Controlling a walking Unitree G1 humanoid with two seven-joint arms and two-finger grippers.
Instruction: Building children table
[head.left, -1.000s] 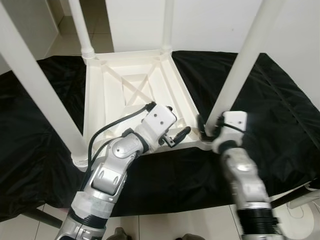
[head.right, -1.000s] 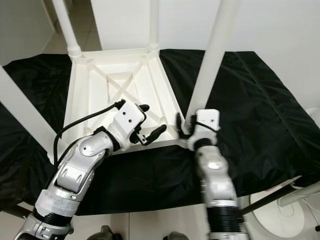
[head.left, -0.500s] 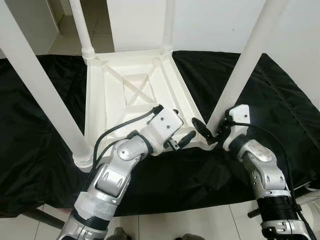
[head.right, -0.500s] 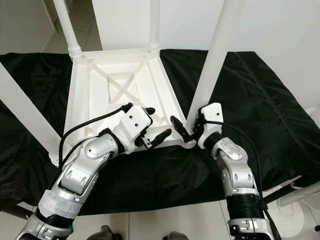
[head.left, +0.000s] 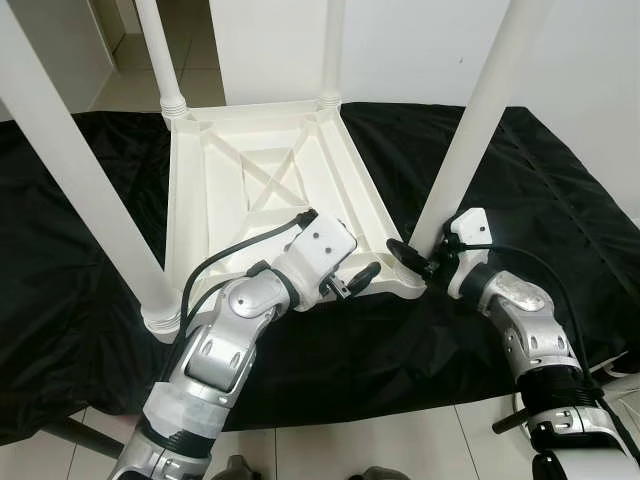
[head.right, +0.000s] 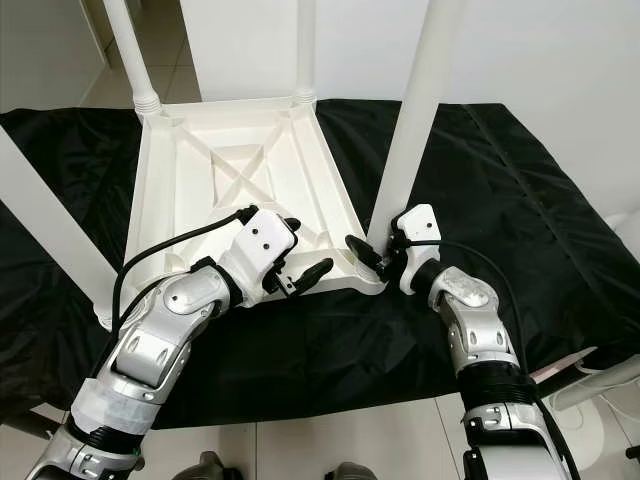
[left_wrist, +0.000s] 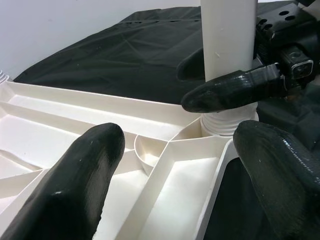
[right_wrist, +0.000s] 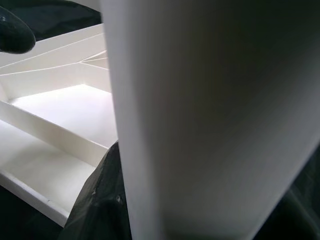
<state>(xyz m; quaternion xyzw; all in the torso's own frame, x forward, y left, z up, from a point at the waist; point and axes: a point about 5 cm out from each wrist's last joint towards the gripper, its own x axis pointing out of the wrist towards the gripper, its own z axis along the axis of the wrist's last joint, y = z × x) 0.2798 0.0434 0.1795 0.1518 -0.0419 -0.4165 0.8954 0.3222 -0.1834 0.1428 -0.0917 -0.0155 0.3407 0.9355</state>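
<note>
A white children's table (head.left: 186, 200) lies upside down on a black cloth, its legs pointing up. My right gripper (head.left: 420, 258) is at the foot of the near right leg (head.left: 470, 130), shut on it where it meets the table's corner socket. In the left wrist view one of its fingers (left_wrist: 225, 92) crosses in front of the leg (left_wrist: 227, 35) and the other lies behind it. My left gripper (head.right: 305, 248) hovers open over the ribbed underside by the front rim, a little left of that corner, with nothing between its fingers (left_wrist: 85, 170).
The black cloth (head.left: 560, 190) covers the low surface under the table. Three more legs rise: near left (head.left: 70, 170), far left (head.left: 160, 50), far right (head.left: 333, 50). A white wall stands behind, with tiled floor at the front and a white object (head.right: 600, 385) at the lower right.
My right arm has swung out to the right and its gripper has turned from upright beside the leg to lying sideways around the leg's foot. The left gripper has barely shifted.
</note>
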